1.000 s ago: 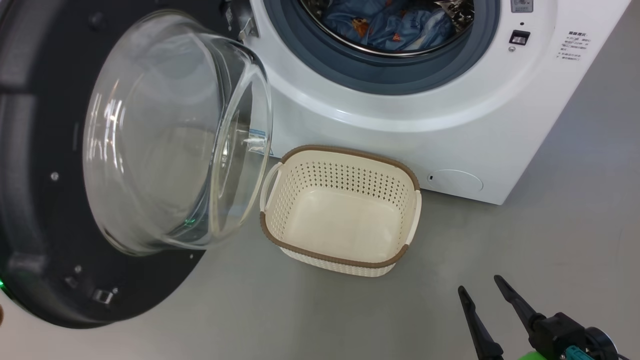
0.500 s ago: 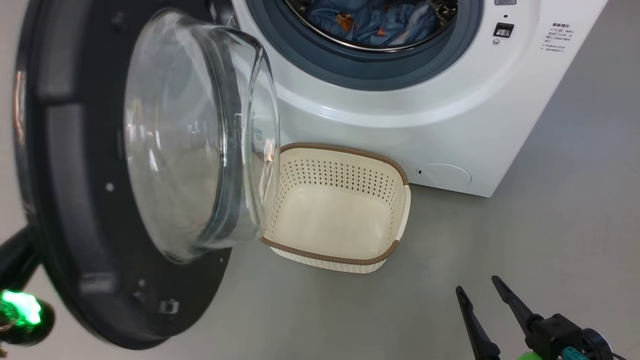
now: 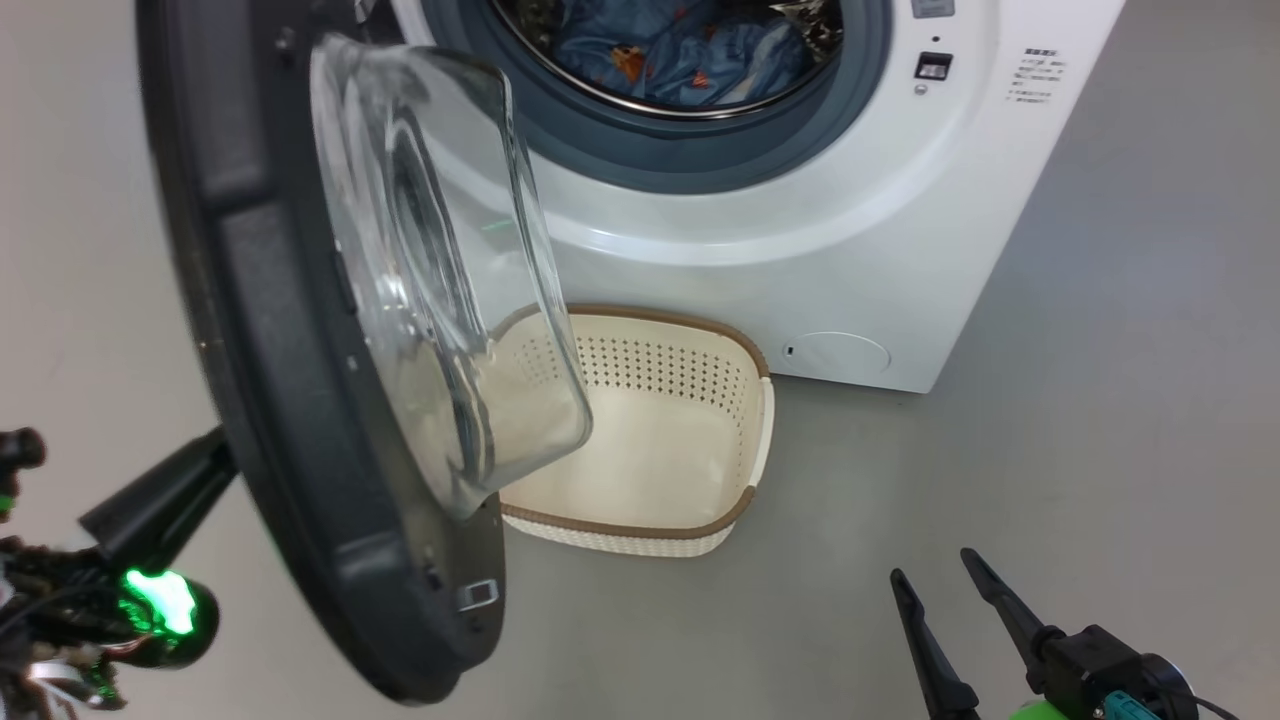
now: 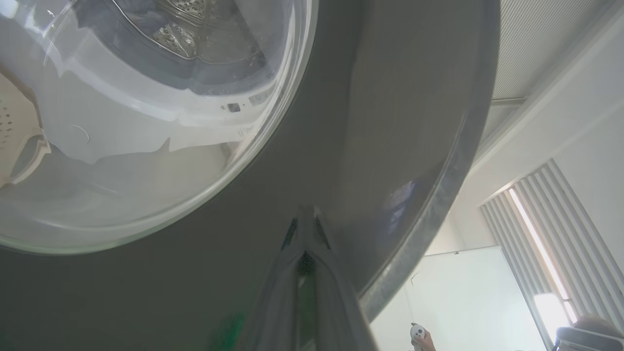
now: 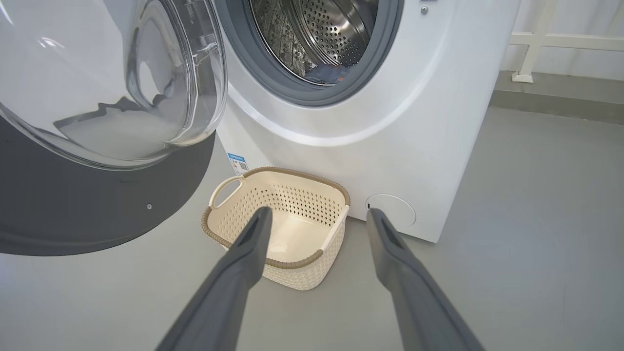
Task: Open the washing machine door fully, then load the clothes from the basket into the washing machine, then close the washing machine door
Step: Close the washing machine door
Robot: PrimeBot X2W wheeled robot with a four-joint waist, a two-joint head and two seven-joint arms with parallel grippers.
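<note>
The left arm reaches in from the near left, low beside the washing machine door (image 3: 290, 400), a green light (image 3: 160, 600) glowing at its wrist. The left tool (image 4: 306, 214) is pressed together into one narrow wedge. In the left wrist view its tips meet against the glossy black outer face of the door, between the window and the door's outer edge. The door stands partly open, swung out to the left of the washing machine (image 3: 760, 250). It is nearly edge-on to the head camera, with its clear glass bowl (image 3: 440, 280) bulging toward the opening. The right arm sits low at the near right, well apart from the machine and door. The right tool (image 3: 932, 565) hangs above the grey floor (image 3: 1050, 450) with its two dark fingers (image 5: 243, 258) spread wide and nothing between them, pointing toward the far side. The clothes (image 3: 680, 55), blue fabric with orange prints, lie inside the steel drum (image 5: 331, 29) behind the grey gasket (image 3: 640, 160). The basket (image 3: 640, 528) rests on the floor just in front of the machine, below the opening. Its cream bottom is bare, and in the head view the glass bowl covers its left part.
</note>
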